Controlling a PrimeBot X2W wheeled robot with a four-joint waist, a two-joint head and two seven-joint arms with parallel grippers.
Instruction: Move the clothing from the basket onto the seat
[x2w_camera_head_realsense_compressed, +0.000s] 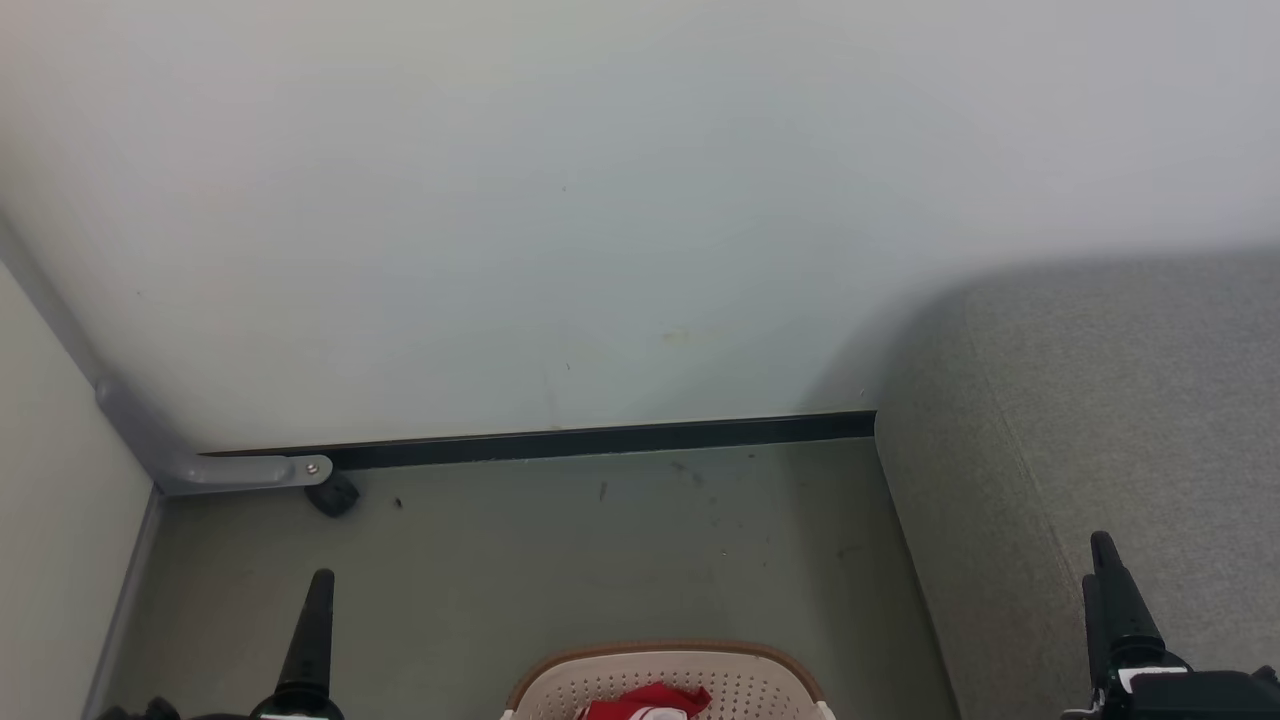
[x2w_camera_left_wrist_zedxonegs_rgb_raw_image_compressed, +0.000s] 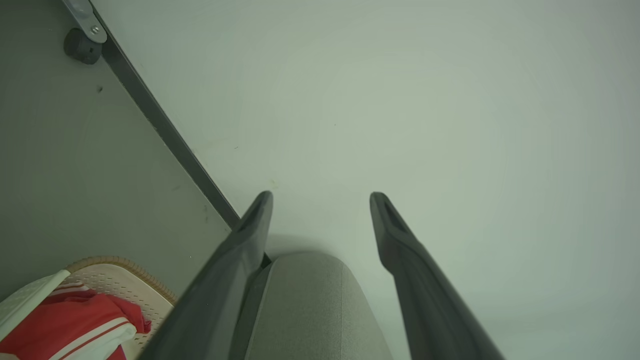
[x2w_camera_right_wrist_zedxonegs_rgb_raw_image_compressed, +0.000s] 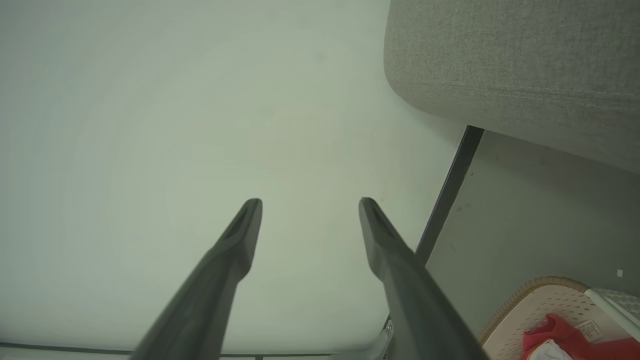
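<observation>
A pale, bare wall (x2w_camera_head_realsense_compressed: 600, 200) rose beyond the basket (x2w_camera_head_realsense_compressed: 740, 680), taking up most of what there was to see. The seat (x2w_camera_head_realsense_compressed: 1100, 420), grey and woven, stood on the basket's right side, much bigger than it, with a strip of floor between the two. The grey-green floor (x2w_camera_head_realsense_compressed: 600, 560) ran from the basket out to the wall, and the basket sat directly on it, beige and perforated with a brown rim. Beyond the basket, a dark skirting strip (x2w_camera_head_realsense_compressed: 600, 440) lined the foot of the wall as far as the seat's corner.

The left gripper (x2w_camera_left_wrist_zedxonegs_rgb_raw_image_compressed: 321, 197) hung to the basket's left, above the floor, its jaws wide apart and holding nothing. The right gripper (x2w_camera_right_wrist_zedxonegs_rgb_raw_image_compressed: 310, 201) hung to the basket's right, over the front of the seat, its jaws likewise spread and empty. Neither touched the basket.

The clothing (x2w_camera_head_realsense_compressed: 650, 700), red with white stripes, lay crumpled inside the basket. Far off to the basket's left, where the skirting ended, a grey metal bracket (x2w_camera_head_realsense_compressed: 230, 470) met the floor, and a small dark round stopper (x2w_camera_head_realsense_compressed: 335, 495) sat just beside its tip.
</observation>
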